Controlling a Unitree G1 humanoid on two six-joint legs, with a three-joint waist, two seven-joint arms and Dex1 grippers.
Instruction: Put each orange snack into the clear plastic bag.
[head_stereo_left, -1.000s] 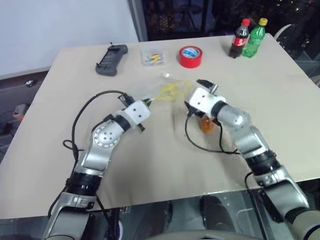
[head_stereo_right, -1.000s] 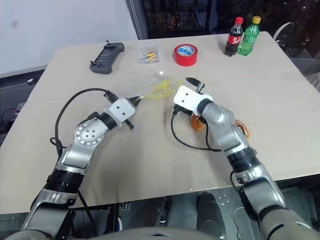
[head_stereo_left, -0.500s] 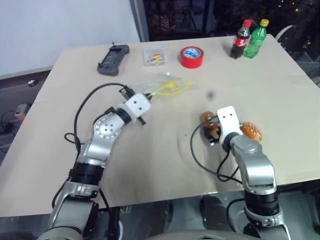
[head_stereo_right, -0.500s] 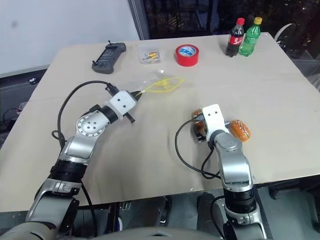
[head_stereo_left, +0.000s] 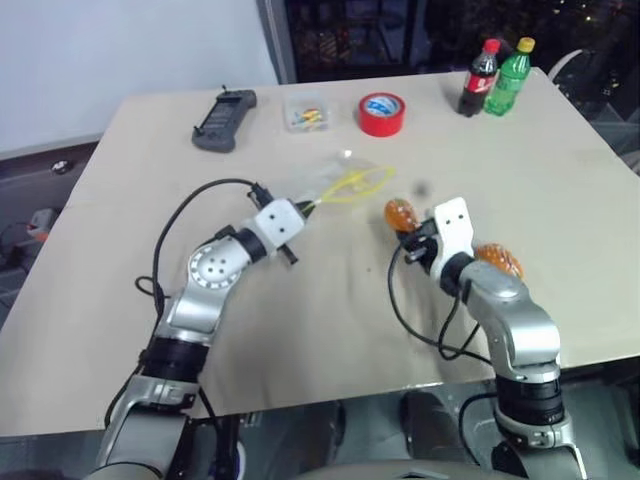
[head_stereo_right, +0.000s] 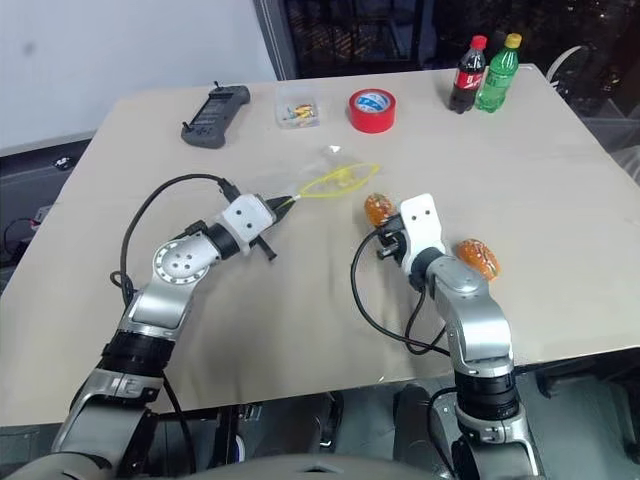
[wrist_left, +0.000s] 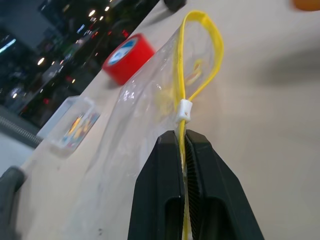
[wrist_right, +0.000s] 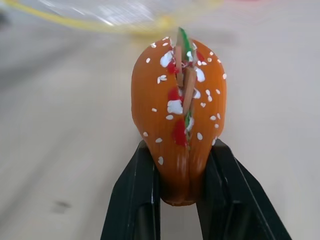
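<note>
Nearest the clear plastic bag (head_stereo_left: 345, 183), one orange snack (head_stereo_right: 376, 209) is being pinched narrowly by the right hand (head_stereo_right: 386, 232), its long axis aimed at the bag's mouth; it may slip out. The second orange snack (head_stereo_right: 478, 258) is lying on the worktop (head_stereo_right: 560, 180), farther off. The bag's seal is being clamped at one edge by the left hand (head_stereo_left: 312, 209); the sagging mouth may be missed.

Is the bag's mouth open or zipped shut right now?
Open. The bag has its yellow seal strip spread into a loop beyond the left gripper pinching its edge.
</note>
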